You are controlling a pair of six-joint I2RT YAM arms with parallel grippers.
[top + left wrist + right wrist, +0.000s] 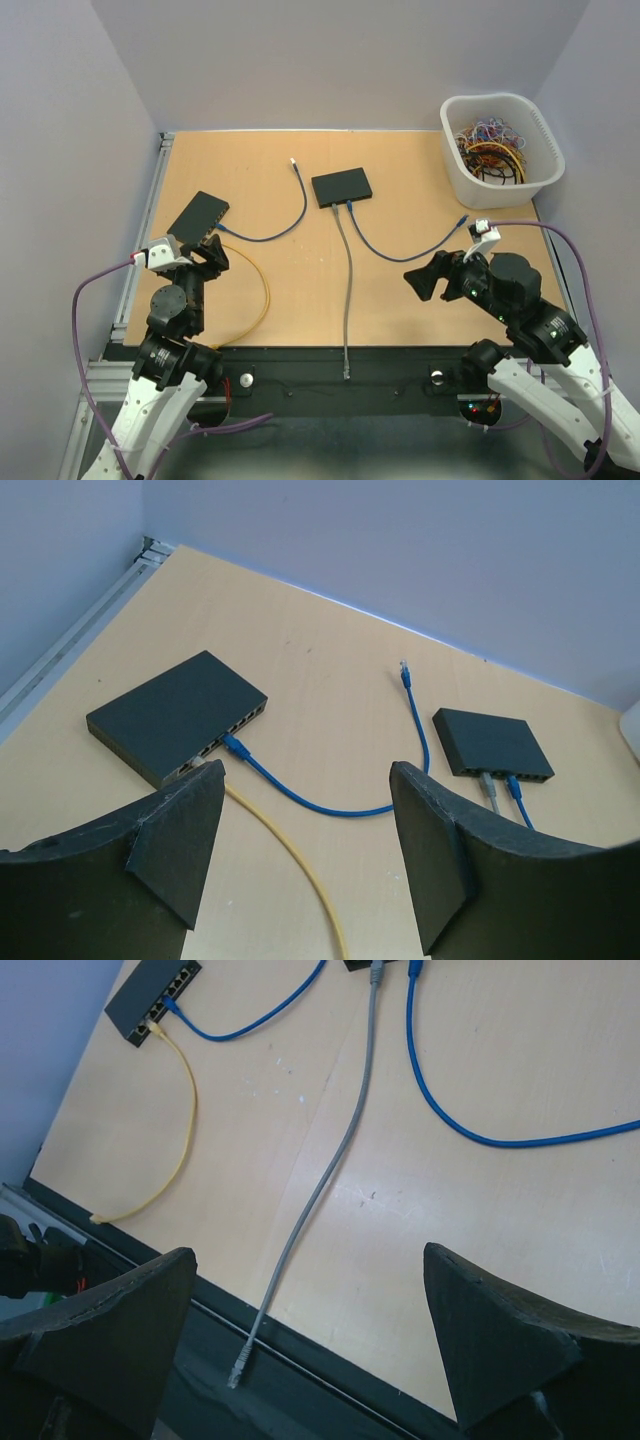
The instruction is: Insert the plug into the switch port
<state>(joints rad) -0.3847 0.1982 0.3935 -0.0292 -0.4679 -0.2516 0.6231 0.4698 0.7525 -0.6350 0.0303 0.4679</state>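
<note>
- I see the left gripper (305,780) with its fingers spread and nothing between them, hovering over the table (290,290) just on the near side of the left switch (198,215)
- My right gripper (308,1255) is spread wide too and is empty, above the right part of the table near the front edge
- The left switch lies flat near the left rail, with a short blue cable (330,808) and a yellow cable (290,855) plugged into neighbouring ports on its front face
- The short blue cable's free plug (293,160) lies loose on the table towards the back, between the two switches and touching neither
- The centre switch (341,186) has a grey cable (347,280) and a long blue cable (395,258) in its near ports
- The grey plug (238,1372) rests on the black strip at the front edge
- The long blue cable's free end (460,218) lies just beyond my right gripper
- A white basket (500,195) of tangled cables sits in the back right corner
</note>
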